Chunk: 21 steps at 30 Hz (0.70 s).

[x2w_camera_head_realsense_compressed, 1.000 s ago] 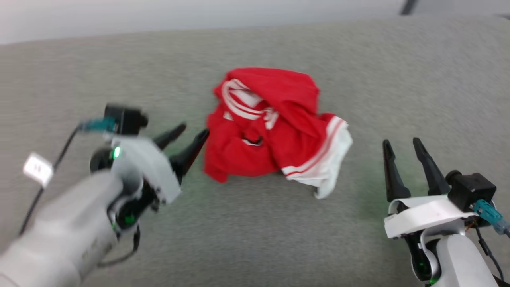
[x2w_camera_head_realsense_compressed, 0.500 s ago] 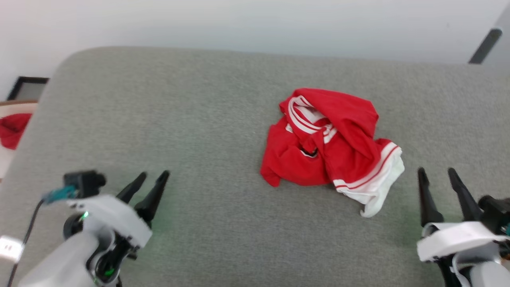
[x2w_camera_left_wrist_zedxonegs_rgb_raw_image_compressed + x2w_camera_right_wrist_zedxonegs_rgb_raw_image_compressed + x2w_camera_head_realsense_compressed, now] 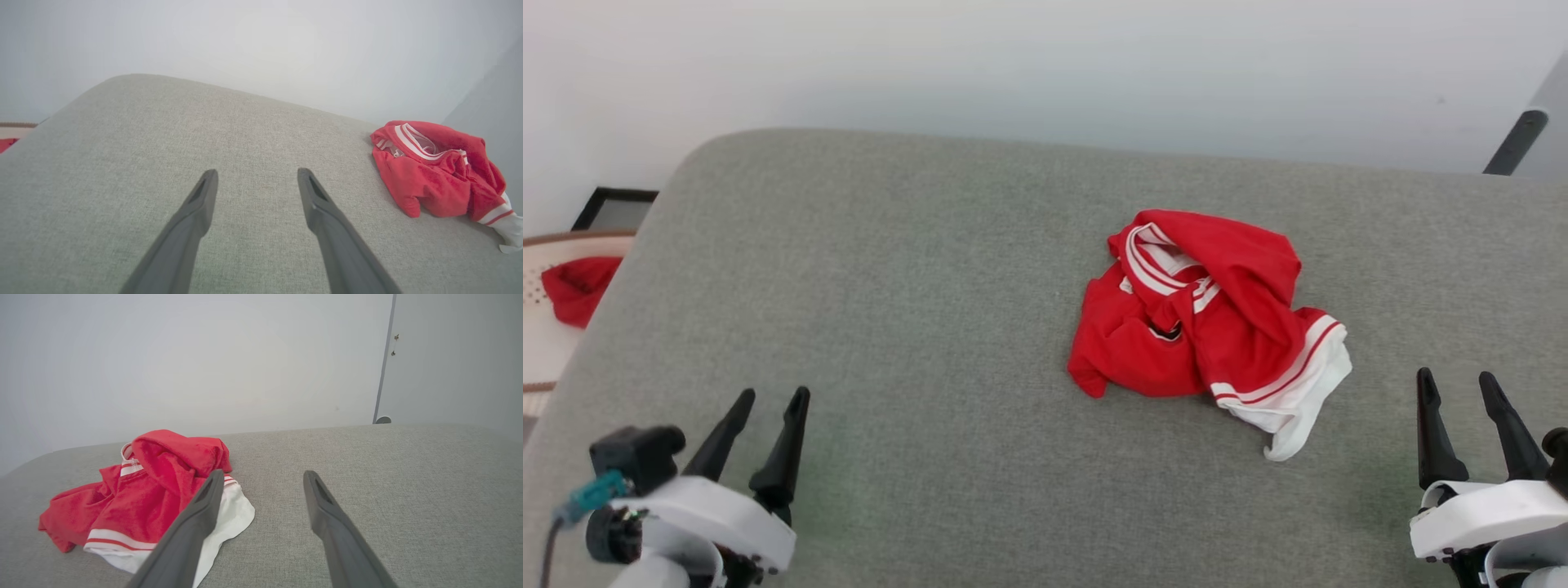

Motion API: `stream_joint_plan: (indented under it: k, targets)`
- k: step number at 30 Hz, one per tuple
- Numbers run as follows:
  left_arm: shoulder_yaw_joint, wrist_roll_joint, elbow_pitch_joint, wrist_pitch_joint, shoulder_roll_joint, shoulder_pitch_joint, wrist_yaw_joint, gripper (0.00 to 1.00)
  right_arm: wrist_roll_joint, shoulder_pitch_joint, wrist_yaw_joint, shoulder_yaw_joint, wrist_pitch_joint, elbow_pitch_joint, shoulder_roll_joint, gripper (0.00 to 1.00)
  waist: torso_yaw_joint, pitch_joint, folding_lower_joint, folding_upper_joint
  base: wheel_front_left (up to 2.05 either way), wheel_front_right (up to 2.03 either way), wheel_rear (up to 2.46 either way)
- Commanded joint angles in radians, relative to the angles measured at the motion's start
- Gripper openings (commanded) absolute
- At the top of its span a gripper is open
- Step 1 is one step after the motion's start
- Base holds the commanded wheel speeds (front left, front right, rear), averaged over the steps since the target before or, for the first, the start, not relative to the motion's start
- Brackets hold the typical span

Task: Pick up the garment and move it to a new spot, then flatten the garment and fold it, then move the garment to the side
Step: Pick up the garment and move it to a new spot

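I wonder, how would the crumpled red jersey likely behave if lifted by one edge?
The jersey lies in soft, bunched folds, so it is probably floppy and would drape. It looks thin, so likely light. The white sleeve sticks out loose and may trail.

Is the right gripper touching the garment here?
Apart. The head view shows bare grey surface between the right gripper and the white sleeve of the garment.

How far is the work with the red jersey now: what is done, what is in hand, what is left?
Done: perhaps the first move; that I cannot tell. The garment lies crumpled on the grey surface. In hand: nothing; left gripper and right gripper are open, apart from it. Left: flattening, folding, moving it aside.
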Motion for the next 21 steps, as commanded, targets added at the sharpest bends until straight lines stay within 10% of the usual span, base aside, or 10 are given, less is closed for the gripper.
stream_joint_plan:
  k: [1, 9, 21]
  targets:
    - [0.008, 0.019, -0.009, 0.0, -0.003, 0.013, 0.006, 1.0, 0.007, 0.003, 0.0, -0.001, -0.001, -0.003, -0.001, 1.0, -0.008, -0.007, 0.0, 0.0, 0.0, 0.0, 0.0]
    - [0.154, 0.269, -0.138, 0.0, -0.067, 0.123, 0.045, 1.0, 0.021, -0.009, 0.0, 0.009, -0.006, -0.001, -0.002, 1.0, -0.031, -0.02, 0.0, 0.0, 0.0, 0.0, 0.0]
    - [0.312, 0.419, -0.192, 0.0, -0.192, 0.207, -0.023, 1.0, 0.022, -0.002, 0.0, 0.02, -0.025, 0.021, 0.019, 1.0, -0.04, -0.001, 0.0, 0.0, 0.0, 0.0, 0.0]
